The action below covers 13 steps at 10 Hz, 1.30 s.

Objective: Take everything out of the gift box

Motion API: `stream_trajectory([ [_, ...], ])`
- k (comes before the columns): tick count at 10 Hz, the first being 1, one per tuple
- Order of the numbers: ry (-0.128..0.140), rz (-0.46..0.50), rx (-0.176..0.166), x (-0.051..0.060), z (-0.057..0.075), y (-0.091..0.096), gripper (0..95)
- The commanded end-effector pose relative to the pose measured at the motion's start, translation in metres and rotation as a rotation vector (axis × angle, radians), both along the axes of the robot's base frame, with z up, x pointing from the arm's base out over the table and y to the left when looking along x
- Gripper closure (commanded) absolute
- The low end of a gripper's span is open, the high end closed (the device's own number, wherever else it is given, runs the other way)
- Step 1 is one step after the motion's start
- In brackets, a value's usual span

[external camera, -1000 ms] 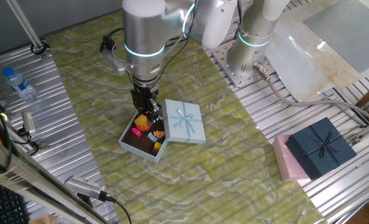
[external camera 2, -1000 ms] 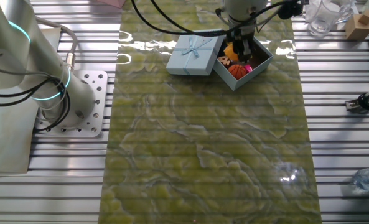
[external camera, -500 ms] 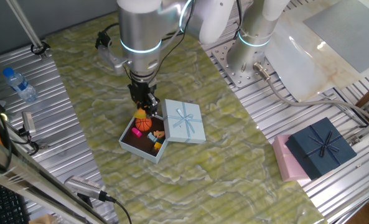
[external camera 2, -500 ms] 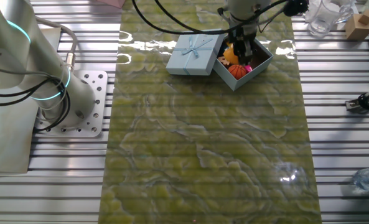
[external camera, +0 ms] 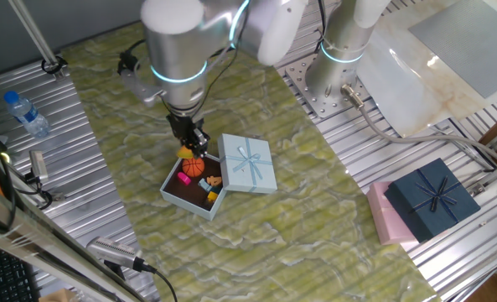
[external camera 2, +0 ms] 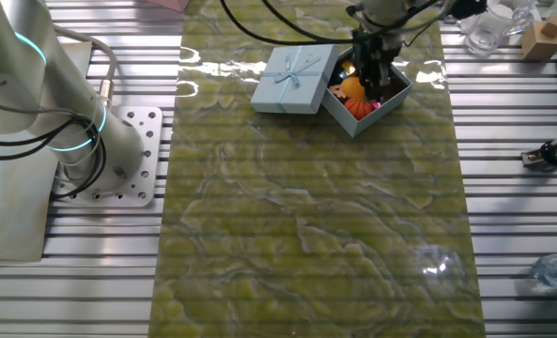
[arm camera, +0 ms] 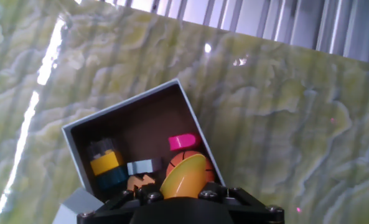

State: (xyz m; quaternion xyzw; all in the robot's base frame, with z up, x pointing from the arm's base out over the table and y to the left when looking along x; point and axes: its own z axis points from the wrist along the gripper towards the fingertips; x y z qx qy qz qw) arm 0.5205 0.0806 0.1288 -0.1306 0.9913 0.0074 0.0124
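Open box (external camera: pixel 193 188) on the desk (external camera: pixel 315 210), its lid (external camera: pixel 248 163) just beside it. The hand (external camera: pixel 193 148) is closed on the yellow-orange fruit (arm camera: pixel 185 177), lifted above the box rim. Inside remain the ball (external camera: pixel 194 167), a magenta piece (arm camera: pixel 183 142) and small blocks (arm camera: pixel 104 164). These toys look light, rigid and smooth, so likely slippery; the ball is best pinched across its widest part, the blocks on flat opposite faces. The cardboard box may shift if nudged.
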Motion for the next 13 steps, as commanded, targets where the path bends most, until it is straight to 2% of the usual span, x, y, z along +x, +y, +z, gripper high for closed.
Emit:
stream_trajectory([
  [1, 0.023, 0.009, -0.002, -0.003, 0.004, -0.008, 95.0],
  [5, 0.052, 0.012, -0.017, -0.006, 0.006, -0.020, 95.0],
  [9, 0.081, 0.024, -0.018, -0.005, 0.000, -0.043, 95.0],
  [13, 0.093, 0.041, -0.029, -0.004, -0.007, -0.068, 95.0],
])
